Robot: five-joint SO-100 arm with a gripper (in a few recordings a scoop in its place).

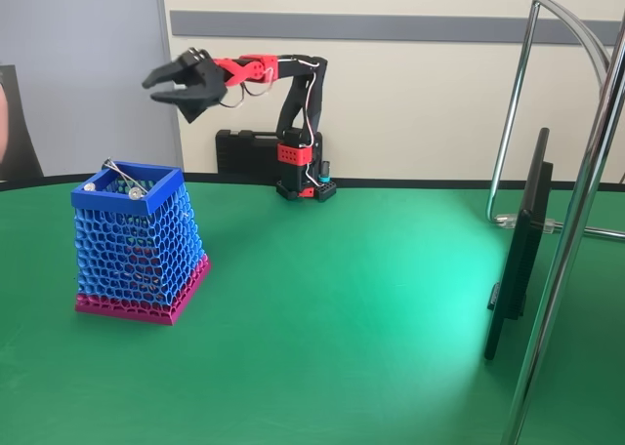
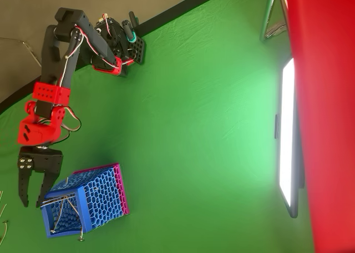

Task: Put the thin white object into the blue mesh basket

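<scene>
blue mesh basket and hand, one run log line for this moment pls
hand: mostly closed, empty, raised above basket | blue mesh basket: upright on green table | thin sticks: across basket rim | thin white object: cannot tell

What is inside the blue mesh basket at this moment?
Thin sticks lean inside the blue honeycomb-mesh basket, some with silver ball tips at its rim. The mesh hides the bottom, so whether the thin white object is among them cannot be told.

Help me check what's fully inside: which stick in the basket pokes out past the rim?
The grey stick whose knobbed tip juts past the blue mesh basket's lower right corner in the overhead view; the others end inside the rim.
</scene>
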